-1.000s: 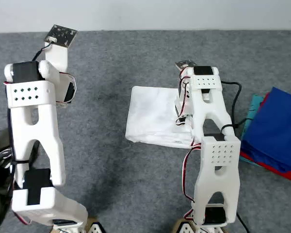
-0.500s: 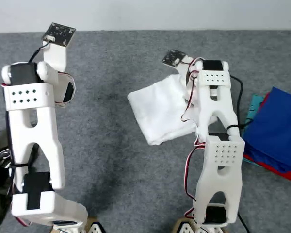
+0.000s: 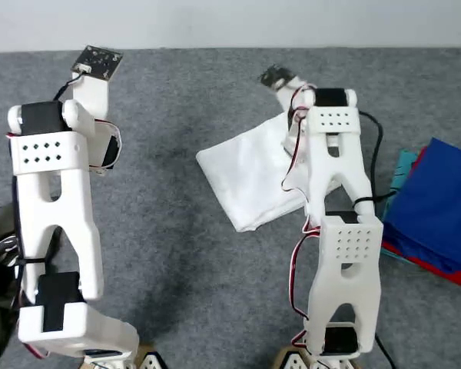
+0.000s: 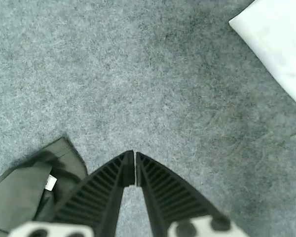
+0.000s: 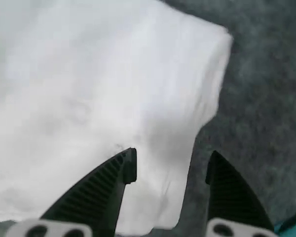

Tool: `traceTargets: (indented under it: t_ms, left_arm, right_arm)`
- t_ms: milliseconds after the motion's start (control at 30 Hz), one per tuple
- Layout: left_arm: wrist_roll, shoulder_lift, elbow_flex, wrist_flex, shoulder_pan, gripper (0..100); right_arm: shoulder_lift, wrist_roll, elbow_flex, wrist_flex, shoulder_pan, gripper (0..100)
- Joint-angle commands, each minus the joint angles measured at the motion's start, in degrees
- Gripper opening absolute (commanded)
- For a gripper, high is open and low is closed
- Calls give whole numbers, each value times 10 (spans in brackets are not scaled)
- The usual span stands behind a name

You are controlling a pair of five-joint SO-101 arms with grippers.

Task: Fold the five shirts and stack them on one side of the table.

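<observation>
the folded white shirt [image 3: 246, 181] has swung askew since a second ago, lying flat below the right gripper [image 5: 171, 158], jaws apart, while the left gripper [image 4: 135, 157] is closed and empty.

**White shirt swung askew**

My right gripper [image 5: 172, 155] has pushed out toward 12 o'clock and turned a little to 11. The white shirt [image 3: 250, 181] turned too. A second ago it lay square; now it lies skewed, one corner pointing to 9 o'clock.
</observation>
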Motion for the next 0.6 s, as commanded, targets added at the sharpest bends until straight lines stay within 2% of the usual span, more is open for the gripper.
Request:
traceTargets:
  t_ms: [0, 133, 267, 400, 567]
  left_arm:
    - [-5, -31, -6, 11, -4, 14]
    - [-5, -32, -6, 11, -4, 14]
    - [-5, -32, -6, 11, -4, 14]
    - [-5, -32, -6, 11, -4, 14]
    - [-6, -32, -6, 11, -4, 14]
  right_arm:
    - [-51, -124, -79, 62, 3, 239]
    - [-51, -295, -148, 148, 3, 238]
    - [-65, -486, -148, 151, -5, 238]
    - [-114, -533, -67, 151, -33, 239]
    - [-183, -664, 63, 149, -82, 249]
